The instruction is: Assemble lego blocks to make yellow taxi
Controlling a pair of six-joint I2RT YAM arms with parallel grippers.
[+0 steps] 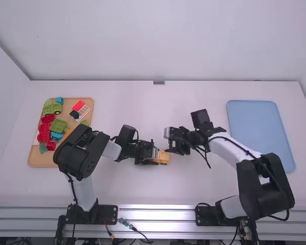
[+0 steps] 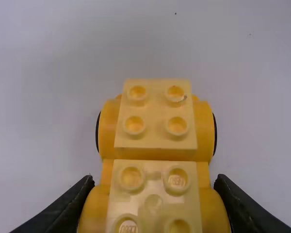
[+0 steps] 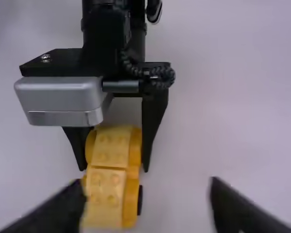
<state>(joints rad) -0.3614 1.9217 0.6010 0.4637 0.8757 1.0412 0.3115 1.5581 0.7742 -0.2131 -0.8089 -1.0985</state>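
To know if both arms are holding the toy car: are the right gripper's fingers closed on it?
No, the right gripper's fingers stand apart, with nothing clamped between them.

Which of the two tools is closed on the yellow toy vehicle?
The left tool: its two fingers hold opposite sides of the vehicle. The right tool has its fingers wide apart, nearby, gripping nothing.

Bricks (image 1: pixel 44 137) lie on the left tray (image 1: pixel 41 161), the block car (image 1: pixel 164 158) on the table (image 1: pixel 143 109) between it and the right tray (image 1: pixel 255 132).
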